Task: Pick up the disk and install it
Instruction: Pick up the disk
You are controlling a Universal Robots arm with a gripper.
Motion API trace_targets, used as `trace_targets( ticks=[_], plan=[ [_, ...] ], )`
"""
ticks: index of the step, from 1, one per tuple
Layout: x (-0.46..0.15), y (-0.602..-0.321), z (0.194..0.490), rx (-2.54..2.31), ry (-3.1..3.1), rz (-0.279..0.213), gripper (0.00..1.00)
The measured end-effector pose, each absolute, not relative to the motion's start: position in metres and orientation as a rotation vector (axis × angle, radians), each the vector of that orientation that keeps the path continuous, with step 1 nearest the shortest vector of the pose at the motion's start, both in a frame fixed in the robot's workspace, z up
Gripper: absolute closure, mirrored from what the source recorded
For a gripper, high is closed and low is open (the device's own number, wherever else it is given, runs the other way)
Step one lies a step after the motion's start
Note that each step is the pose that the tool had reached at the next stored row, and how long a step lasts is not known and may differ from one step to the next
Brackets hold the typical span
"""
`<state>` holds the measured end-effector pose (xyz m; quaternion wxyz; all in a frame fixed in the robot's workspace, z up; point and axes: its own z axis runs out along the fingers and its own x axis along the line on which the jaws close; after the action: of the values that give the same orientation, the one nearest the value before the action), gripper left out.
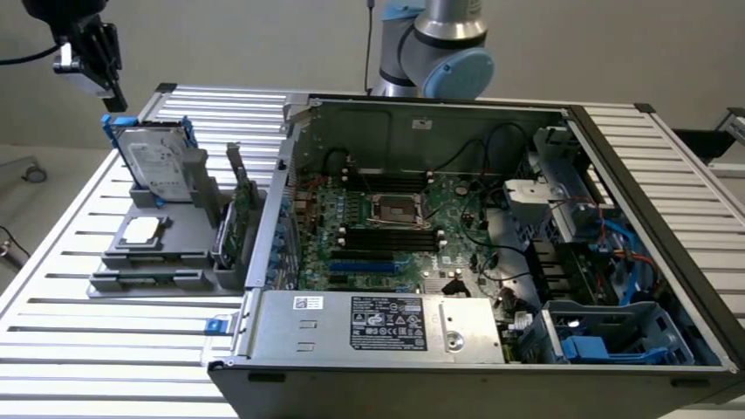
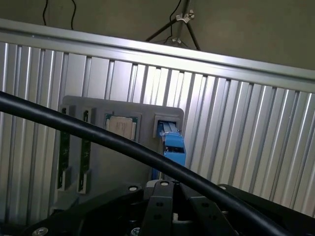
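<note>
The exterior view looks down at a slant over the whole slatted desk (image 1: 70,349) and the open computer case (image 1: 466,118). The wrist view faces steeply down onto one side of the desk. Both share the grey holder (image 1: 146,257) carrying the disk (image 1: 157,161).

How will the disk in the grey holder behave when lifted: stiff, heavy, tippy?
Probably stiff and heavy for its size: the disk looks metal inside a blue frame. Upright in the holder, it may tip if pushed.
</note>
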<state>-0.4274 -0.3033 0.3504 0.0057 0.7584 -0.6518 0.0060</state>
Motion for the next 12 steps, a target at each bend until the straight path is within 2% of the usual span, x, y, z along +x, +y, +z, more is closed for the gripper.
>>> trace_targets(
  ticks=[1,2,3,6,7,10,12],
  plan=[
    [-0.4276,-0.3033,0.3504,2.374,-2.04,0.019,0.88],
    [-0.4276,-0.3033,0.3504,2.374,-2.04,0.019,0.83],
    [-0.4277,-0.3033,0.3504,2.374,-2.04,0.019,0.83],
    [-0.4278,-0.3033,0.3504,2.374,-2.04,0.019,0.64],
    [-0.4278,-0.3033,0.3504,2.374,-2.04,0.019,0.64],
    [-0.4278,-0.3033,0.3504,2.374,-2.04,0.019,0.47],
    [-0.4278,-0.3033,0.35,2.374,-2.04,0.019,0.47]
  ],
)
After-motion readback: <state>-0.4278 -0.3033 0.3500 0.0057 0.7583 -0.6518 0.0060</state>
